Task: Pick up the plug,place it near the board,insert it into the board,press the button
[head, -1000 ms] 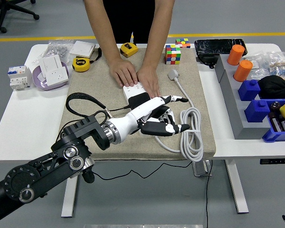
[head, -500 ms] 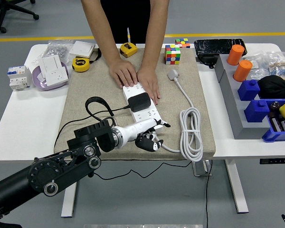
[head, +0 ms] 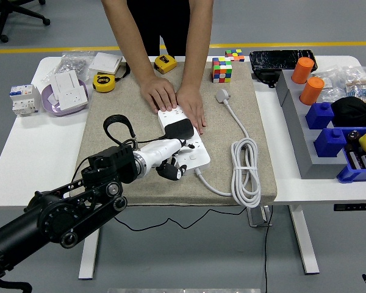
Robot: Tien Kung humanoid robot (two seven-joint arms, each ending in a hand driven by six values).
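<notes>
Since half a second ago, the left hand [head: 171, 160] has pulled back toward nine o'clock and down to the near end of the power strip [head: 184, 142], where before it hung off the strip's near corner. Its white and black fingers [head: 168, 170] are curled together with nothing held, pressing down beside the strip's near end; whether a fingertip touches the button cannot be told. The black plug [head: 178, 130] sits pushed into the strip just at twelve o'clock of the hand, its black cord [head: 117, 127] running away toward nine o'clock under the forearm. At twelve o'clock of the plug, a person's two hands [head: 174, 98] lie flat on the far end of the strip, holding it down. The strip's grey cable [head: 246, 170] lies coiled at three o'clock of the hand on the beige mat [head: 116, 104], ending in a grey plug [head: 222, 95] farther toward one o'clock, near a colourful cube [head: 222, 69].
</notes>
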